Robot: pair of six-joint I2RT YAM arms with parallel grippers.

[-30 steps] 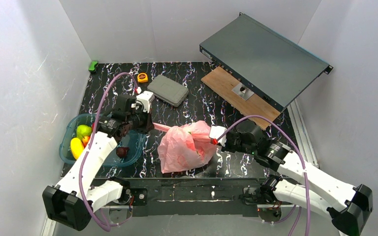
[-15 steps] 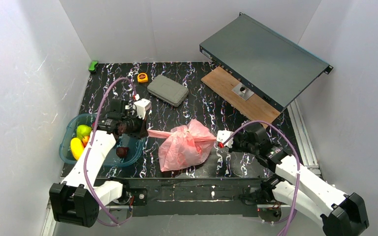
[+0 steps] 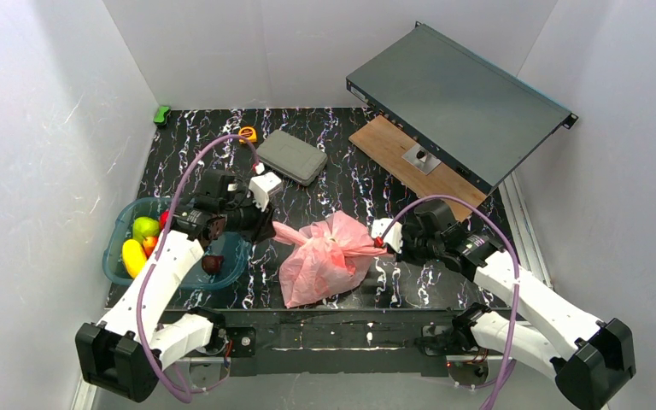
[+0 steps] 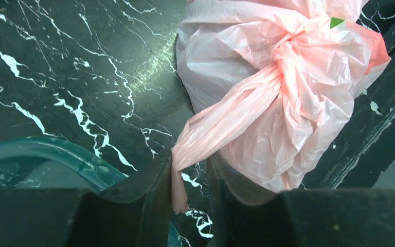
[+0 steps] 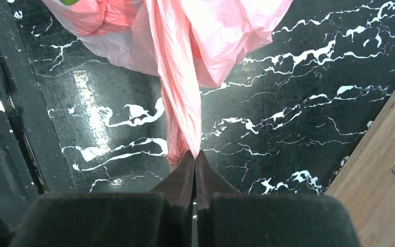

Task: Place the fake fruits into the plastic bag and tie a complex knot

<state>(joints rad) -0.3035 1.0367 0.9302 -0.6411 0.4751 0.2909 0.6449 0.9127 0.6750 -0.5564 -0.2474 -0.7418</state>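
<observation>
The pink plastic bag [image 3: 325, 260] lies at the front middle of the marble table, with the knot [image 4: 288, 51] bunched on top. My left gripper [image 3: 266, 229] is just left of it. In the left wrist view its jaws [image 4: 190, 170] stand apart, and one handle end [image 4: 221, 123] hangs loosely between them against the left finger. My right gripper [image 3: 382, 243] is shut on the other handle end [image 5: 180, 103], its fingertips [image 5: 187, 162] pressed together. Yellow-green [image 3: 144, 227], yellow [image 3: 132, 254], red-orange [image 3: 149, 243] and dark maroon [image 3: 213, 263] fruits lie in the tub. Fruits in the bag are mostly hidden.
The teal tub [image 3: 124, 224] stands at the left, under my left arm. A grey case [image 3: 291, 157], an orange tape measure [image 3: 247, 134] and a small green object [image 3: 162, 114] lie at the back. A wooden board [image 3: 393, 149] and a dark grey box [image 3: 457, 98] are at the back right.
My left gripper moved right, toward the bag, and the handle end it had stretched taut is now short and slack. My right gripper moved lower, still holding its end.
</observation>
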